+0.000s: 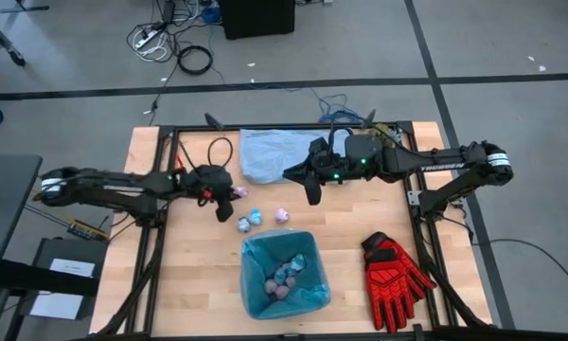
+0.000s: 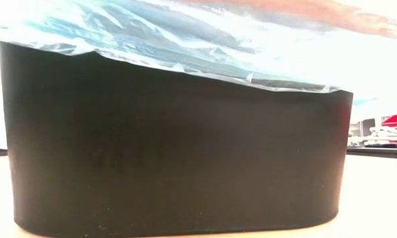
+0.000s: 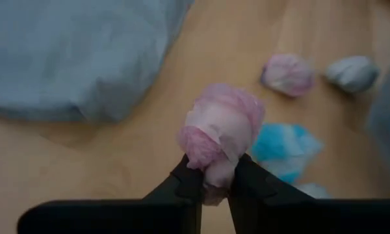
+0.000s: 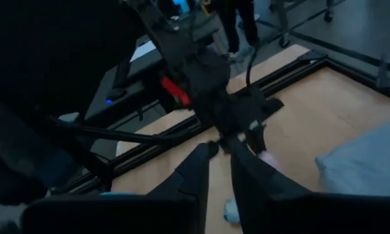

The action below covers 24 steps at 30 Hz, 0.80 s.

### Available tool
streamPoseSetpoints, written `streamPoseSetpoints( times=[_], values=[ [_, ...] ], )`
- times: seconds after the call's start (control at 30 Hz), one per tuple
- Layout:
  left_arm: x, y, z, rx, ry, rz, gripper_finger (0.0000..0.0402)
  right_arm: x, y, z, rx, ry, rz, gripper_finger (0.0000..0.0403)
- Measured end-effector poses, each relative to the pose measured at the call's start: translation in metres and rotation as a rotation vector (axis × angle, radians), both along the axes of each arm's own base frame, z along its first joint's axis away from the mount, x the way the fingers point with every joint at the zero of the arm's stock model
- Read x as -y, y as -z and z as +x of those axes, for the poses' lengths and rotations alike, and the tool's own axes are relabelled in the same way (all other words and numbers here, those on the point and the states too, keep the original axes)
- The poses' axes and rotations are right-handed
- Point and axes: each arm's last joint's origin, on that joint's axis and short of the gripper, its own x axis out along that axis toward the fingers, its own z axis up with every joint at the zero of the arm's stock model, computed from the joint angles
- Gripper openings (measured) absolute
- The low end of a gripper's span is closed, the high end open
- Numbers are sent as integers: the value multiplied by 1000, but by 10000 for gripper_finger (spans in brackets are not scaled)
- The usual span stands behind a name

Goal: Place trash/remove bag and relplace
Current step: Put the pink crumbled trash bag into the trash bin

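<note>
Left gripper (image 3: 211, 177) pinches a pink paper wad (image 3: 220, 133) left of the loose wads (image 1: 250, 220), near the cyan-lined bin (image 1: 284, 276); light, soft, crushable, best nipped mid-bulk; right gripper (image 1: 311, 191), its fingers drawn together holding nothing, hovers over the grey-blue bag (image 1: 270, 152).

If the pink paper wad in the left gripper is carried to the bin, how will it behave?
The pink paper wad looks crumpled and soft, so it probably squashes between the left gripper fingers rather than slipping. It is likely very light. Once dropped into the blue bag, it should land softly and hardly roll.
</note>
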Motion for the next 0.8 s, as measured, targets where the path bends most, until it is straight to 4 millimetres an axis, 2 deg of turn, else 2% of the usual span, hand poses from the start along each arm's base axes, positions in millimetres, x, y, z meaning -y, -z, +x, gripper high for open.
streamPoseSetpoints(
  times=[0.17,0.3,0.43,0.57,0.8],
  values=[
    [5,-75,-5,91,66,82,57,3,2,0,-18,-56,-22,5],
    [15,-131,-6,155,122,93,57,2,2,0,-21,-90,-23,4],
    [27,-173,1,220,220,64,52,-7,2,0,-19,-181,-14,1],
    [46,-196,20,246,354,16,50,-16,3,-1,-26,-245,-13,3],
    [83,-199,60,208,558,-89,49,-24,-1,-8,-29,-273,-25,3]
  ],
)
